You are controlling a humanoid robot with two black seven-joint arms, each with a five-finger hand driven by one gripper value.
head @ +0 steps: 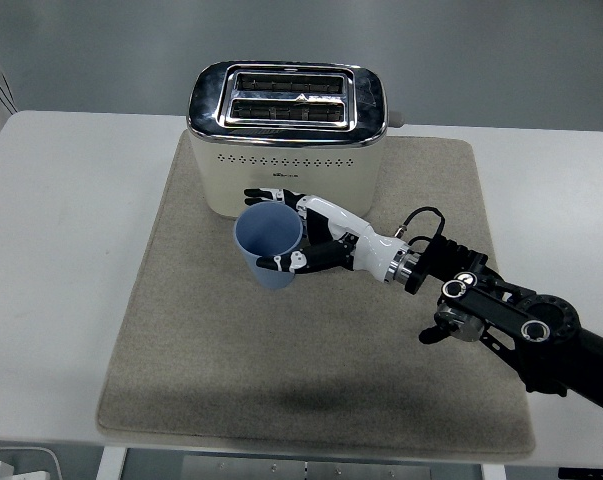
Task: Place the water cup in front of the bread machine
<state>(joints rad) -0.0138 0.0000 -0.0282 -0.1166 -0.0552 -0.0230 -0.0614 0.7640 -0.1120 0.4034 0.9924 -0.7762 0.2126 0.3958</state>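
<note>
Right robot hand (316, 238) wrapped around blue water cup (270, 247), cup upright, just before bread machine (287, 137)

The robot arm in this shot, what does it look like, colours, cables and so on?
Only the right arm shows. It is black, built of chunky links with round silver-ringed joints. A thin black cable loops above the wrist. The forearm is black, ending at a silver wrist collar. The right hand has white segments with black joints and black fingertips.
</note>
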